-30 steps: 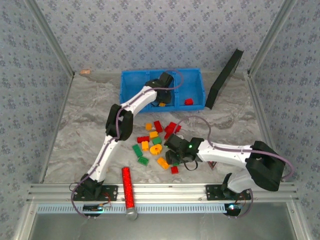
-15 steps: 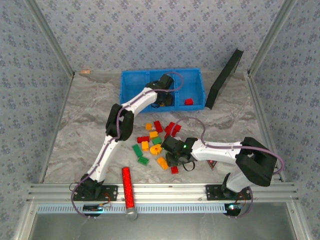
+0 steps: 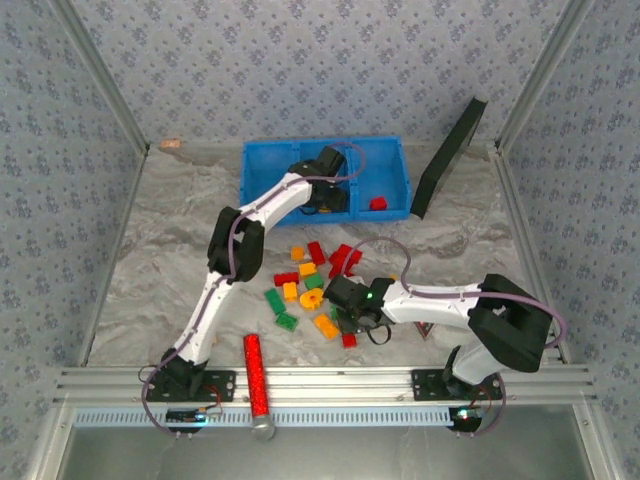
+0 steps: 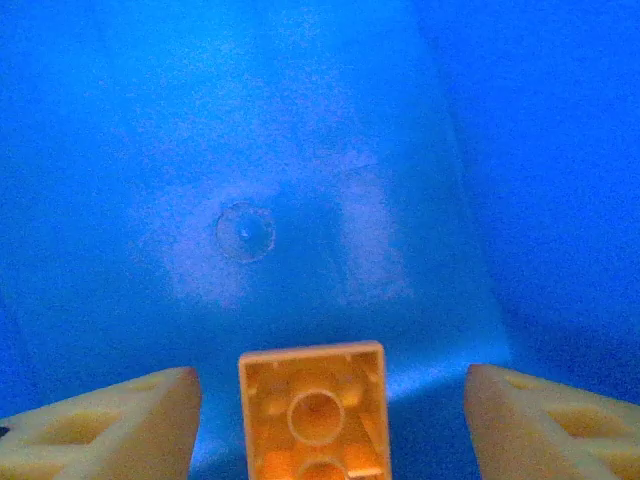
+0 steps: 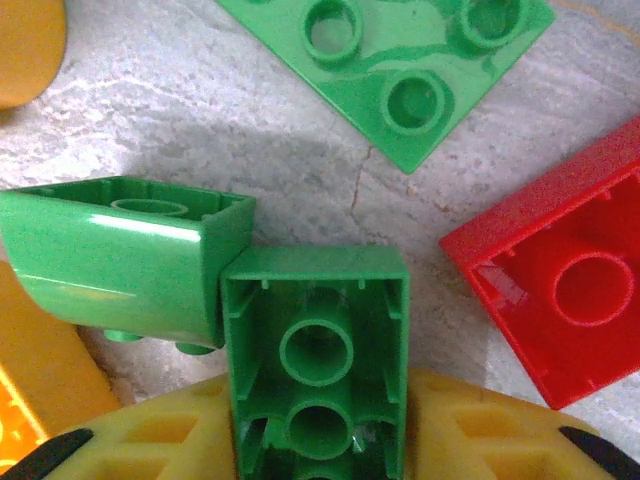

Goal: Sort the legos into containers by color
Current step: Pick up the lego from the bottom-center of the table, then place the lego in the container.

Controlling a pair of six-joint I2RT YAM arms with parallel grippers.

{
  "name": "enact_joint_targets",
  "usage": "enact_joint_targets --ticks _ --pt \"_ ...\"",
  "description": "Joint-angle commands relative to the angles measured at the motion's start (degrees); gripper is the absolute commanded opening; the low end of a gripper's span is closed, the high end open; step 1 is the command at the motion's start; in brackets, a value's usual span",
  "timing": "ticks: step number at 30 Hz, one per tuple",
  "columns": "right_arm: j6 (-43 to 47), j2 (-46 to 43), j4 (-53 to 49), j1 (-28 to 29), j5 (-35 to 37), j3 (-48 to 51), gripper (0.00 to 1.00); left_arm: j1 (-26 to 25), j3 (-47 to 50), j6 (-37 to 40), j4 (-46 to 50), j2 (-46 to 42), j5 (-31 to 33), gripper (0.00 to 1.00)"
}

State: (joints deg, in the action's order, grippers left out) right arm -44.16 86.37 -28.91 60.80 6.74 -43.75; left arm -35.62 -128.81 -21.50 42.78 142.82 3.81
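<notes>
Squarely in R gripper [image 5: 315,440]: green lego [image 5: 315,350]

The green brick [image 5: 315,360] is made of hard plastic, and its walls are seen smooth and glossy. The curved green brick [image 5: 110,260] is shinier, with bright streaks of light on it. The same polished plastic is seen on the red brick [image 5: 560,290]. The table [image 5: 150,110] is covered with a matt, marbled, stone-like surface with fine cracks. The fingers [image 5: 480,430] are formed from pale yellow plastic, duller than the bricks. The bin [image 4: 300,120] is made of smooth blue plastic, scuffed to a whitish haze. The orange brick [image 4: 312,400] is seen slightly translucent. The cylinder [image 3: 254,375] is coated with red glitter, and the rail [image 3: 330,379] is made of brushed metal.
</notes>
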Motion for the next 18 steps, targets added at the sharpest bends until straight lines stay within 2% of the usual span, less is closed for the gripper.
enact_joint_targets --ticks 1,6,10,18 --pt "-0.6 2.1 0.4 0.3 0.5 1.5 0.38 -1.0 0.5 2.1 1.1 -7.2 -2.2 0.72" --pt "-0.6 -0.2 -1.0 0.5 -0.1 1.1 0.31 -1.1 1.8 3.3 2.1 -12.5 -2.6 0.75" --pt "-0.4 -4.4 -6.6 0.5 -0.1 -1.0 0.30 -1.0 3.2 4.6 3.1 -17.1 -2.6 0.80" --pt "4.3 -9.3 -17.5 -2.5 -0.6 -11.6 0.29 0.3 11.1 4.7 0.4 -28.2 -6.6 0.83"
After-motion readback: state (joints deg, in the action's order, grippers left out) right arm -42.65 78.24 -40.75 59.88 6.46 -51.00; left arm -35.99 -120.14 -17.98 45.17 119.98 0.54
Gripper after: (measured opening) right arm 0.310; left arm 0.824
